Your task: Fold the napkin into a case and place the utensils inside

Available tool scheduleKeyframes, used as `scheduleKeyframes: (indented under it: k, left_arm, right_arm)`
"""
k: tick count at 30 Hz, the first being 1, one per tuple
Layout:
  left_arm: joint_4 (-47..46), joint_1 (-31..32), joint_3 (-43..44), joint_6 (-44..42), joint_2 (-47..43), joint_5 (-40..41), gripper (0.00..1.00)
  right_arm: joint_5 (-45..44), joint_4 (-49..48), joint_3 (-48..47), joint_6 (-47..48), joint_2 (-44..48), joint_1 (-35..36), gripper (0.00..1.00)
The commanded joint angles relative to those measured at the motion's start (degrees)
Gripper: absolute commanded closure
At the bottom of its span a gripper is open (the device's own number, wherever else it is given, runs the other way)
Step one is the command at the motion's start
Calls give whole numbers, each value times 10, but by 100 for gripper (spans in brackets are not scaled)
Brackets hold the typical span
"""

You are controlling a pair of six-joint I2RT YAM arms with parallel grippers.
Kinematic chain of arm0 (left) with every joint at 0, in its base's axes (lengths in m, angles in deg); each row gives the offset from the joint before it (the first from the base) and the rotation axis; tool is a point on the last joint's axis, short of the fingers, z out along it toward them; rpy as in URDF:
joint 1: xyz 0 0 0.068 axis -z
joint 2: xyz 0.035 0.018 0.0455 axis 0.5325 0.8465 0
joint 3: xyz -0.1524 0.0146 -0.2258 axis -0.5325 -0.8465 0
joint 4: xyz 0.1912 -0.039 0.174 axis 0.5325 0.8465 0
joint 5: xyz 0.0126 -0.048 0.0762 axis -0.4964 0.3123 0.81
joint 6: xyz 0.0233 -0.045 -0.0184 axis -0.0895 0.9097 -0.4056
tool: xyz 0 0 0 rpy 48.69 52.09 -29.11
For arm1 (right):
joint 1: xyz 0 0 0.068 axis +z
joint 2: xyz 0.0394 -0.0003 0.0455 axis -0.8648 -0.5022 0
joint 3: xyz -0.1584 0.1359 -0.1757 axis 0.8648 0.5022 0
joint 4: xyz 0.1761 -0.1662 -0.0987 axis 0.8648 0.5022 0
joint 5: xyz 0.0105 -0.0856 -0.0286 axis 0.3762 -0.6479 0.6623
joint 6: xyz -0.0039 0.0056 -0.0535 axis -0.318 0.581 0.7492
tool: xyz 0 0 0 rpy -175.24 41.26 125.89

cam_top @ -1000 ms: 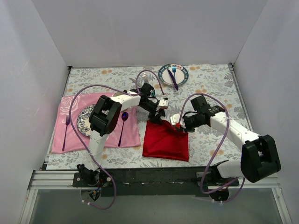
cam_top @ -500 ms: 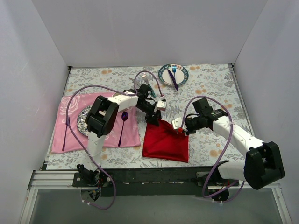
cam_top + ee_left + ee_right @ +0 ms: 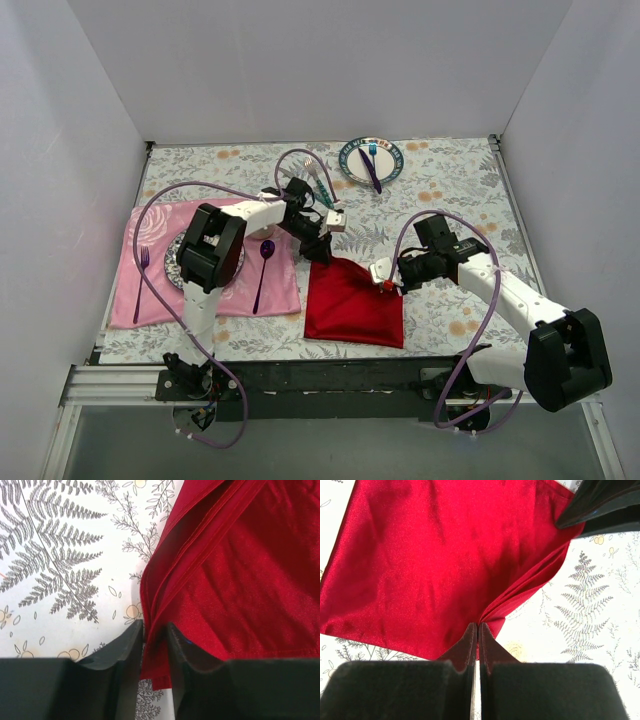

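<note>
The red napkin (image 3: pixel 355 302) lies folded on the floral table near the front middle. My left gripper (image 3: pixel 319 250) is closing on its far left corner; in the left wrist view the fingertips (image 3: pixel 156 640) stand either side of the layered edge of the napkin (image 3: pixel 240 580). My right gripper (image 3: pixel 385 281) is shut on the far right corner; in the right wrist view the jaws (image 3: pixel 478 630) clamp the folded corner of the napkin (image 3: pixel 445 555). The teal-handled utensils (image 3: pixel 321 190) lie just behind the left wrist, partly hidden by the arm.
A pink placemat (image 3: pixel 215 292) at the left holds a patterned plate (image 3: pixel 178 262), a purple spoon (image 3: pixel 262 272) and a purple fork (image 3: pixel 142 282). A plate (image 3: pixel 392 160) at the back holds a blue fork and a purple knife. The left gripper's dark fingers (image 3: pixel 600 505) show in the right wrist view.
The left gripper has shifted left and the right gripper has barely moved. The right keeps its hold; the left is closing on the napkin.
</note>
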Motion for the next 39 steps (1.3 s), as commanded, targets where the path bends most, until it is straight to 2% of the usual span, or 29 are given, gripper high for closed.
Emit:
scheduleKeyframes:
  k: [1,2,3,5,10,15,16,17,26,30,35,39]
  left_arm:
    - [36,-8,4,-8,-35,38,82]
    - [36,-8,3,-7,-37,41,85]
    - [34,-9,1,-4,-43,43,93]
    - [18,-10,-4,13,-51,53,100]
    - [-40,-10,-45,39,-97,79,100]
    - [-56,-8,-72,58,-130,96,100]
    - [-56,-8,-74,63,-135,95,98]
    - [-56,-8,-80,64,-142,95,91]
    - [-21,1,-82,66,-131,90,71]
    - [-24,1,-81,93,-117,103,57]
    - [-53,-12,-72,135,-115,98,49]
    - [-55,-17,-62,137,-107,100,46]
  right_arm:
    - [2,2,6,9,10,3,99]
    - [1,1,6,9,10,3,99]
    - [-1,0,4,9,8,3,99]
    - [-4,2,2,9,7,2,99]
    - [-8,9,0,9,3,2,99]
    - [-15,16,-4,1,-2,2,99]
    - [-16,16,-4,-4,-2,2,99]
    - [-17,17,-2,-5,-1,2,99]
    - [-30,17,7,-13,17,1,99]
    - [-23,16,20,6,28,1,99]
    - [-18,13,40,41,40,2,99]
    - [-15,15,47,61,41,2,99]
